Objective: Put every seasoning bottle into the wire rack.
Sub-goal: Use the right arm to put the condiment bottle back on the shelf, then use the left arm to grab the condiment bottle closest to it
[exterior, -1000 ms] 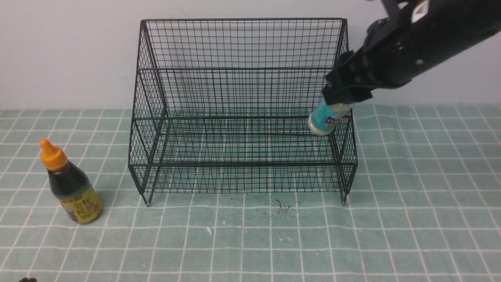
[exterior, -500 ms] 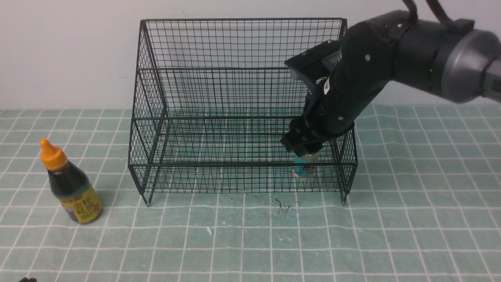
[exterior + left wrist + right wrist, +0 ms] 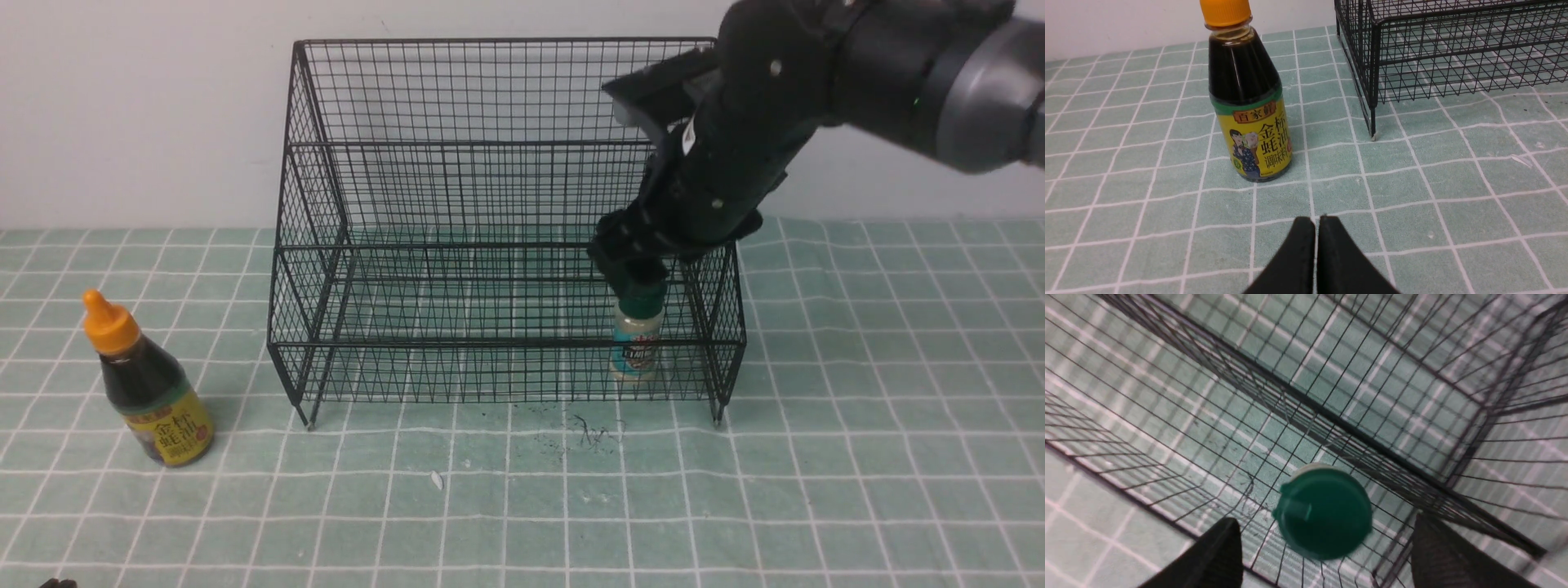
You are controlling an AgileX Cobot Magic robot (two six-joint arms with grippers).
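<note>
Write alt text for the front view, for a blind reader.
A small green-capped shaker stands in the front tier of a black wire rack, the right gripper directly above it. A dark sauce bottle stands outside, left.

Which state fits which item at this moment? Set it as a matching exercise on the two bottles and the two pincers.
Items:
1. tall sauce bottle
2. small shaker
3. left pincer
4. right pincer

States:
A. open, directly above a bottle
B. upright in the lower tier of the wire rack, at its right end
C. shut, holding nothing
D. standing on the checked cloth, left of the rack

Pairs: 1-D, 2-B, 3-C, 4-A.
</note>
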